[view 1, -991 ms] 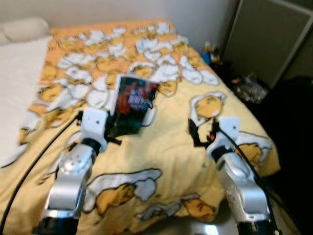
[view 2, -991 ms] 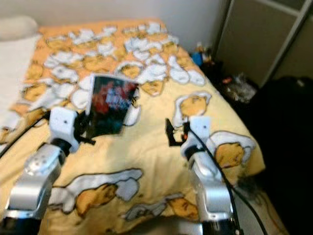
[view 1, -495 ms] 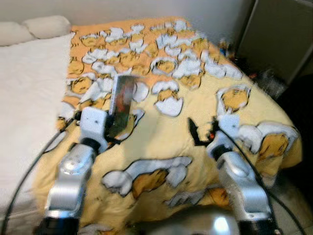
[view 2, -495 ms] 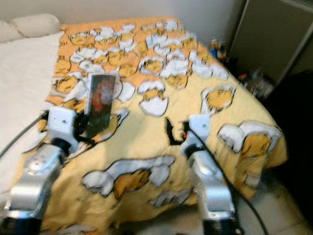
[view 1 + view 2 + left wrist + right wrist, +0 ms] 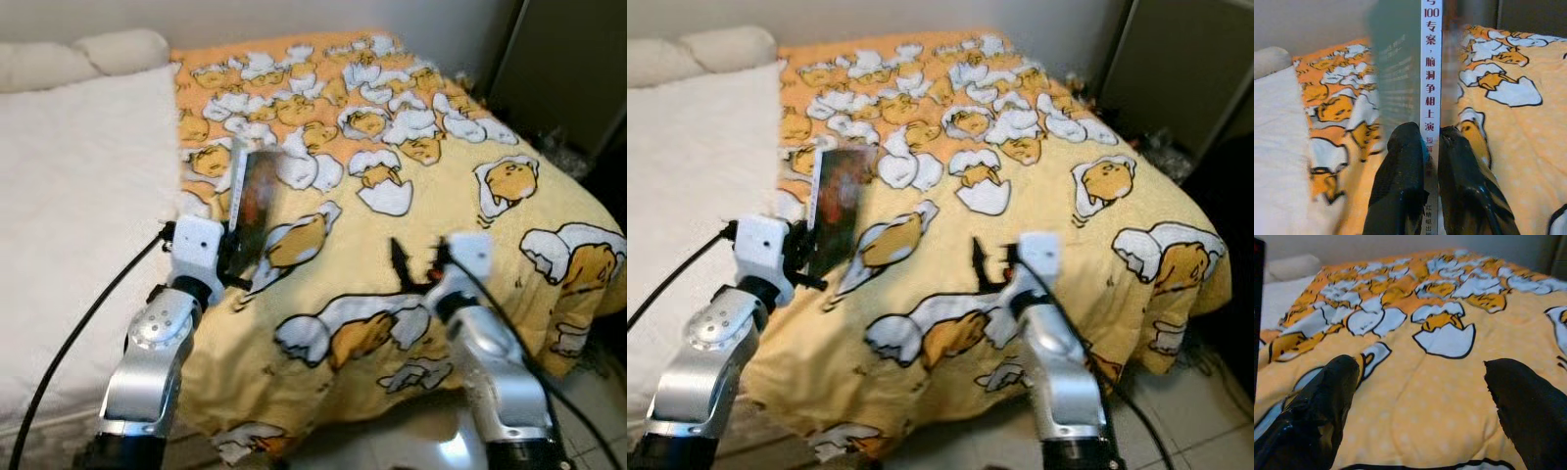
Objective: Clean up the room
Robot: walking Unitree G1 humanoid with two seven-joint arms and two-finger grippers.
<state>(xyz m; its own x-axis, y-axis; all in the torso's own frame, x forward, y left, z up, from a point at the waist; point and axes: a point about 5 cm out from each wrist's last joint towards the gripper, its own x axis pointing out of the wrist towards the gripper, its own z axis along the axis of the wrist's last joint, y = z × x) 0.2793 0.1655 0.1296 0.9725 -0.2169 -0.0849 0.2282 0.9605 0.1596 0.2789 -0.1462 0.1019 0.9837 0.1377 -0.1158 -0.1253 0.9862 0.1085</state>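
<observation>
Bedding takes up most of what lies before me: a yellow quilt [image 5: 392, 235] printed with egg-yolk cartoons, and a white blanket [image 5: 78, 215] beside it toward nine o'clock, with pillows [image 5: 83, 54] up at eleven against the wall. My left gripper [image 5: 1431, 147] is pinching a thin book [image 5: 253, 196] by its lower edge; from the wrist I see my two fingers [image 5: 1403, 181] pressed on either side of its white spine, the book standing upright above the quilt's near edge at about ten o'clock. My right gripper [image 5: 1420, 391] hangs over the quilt at about four o'clock with its fingers spread wide and nothing between them.

My worry is the grip. I hold only the bottom of a tall, slim book, so I judge it could pivot or slide out if I swing the arm or walk quickly, and drop onto the bed or floor. Dark clutter [image 5: 1161, 147] sits on the floor at two o'clock, which could trip me if I turn that way.
</observation>
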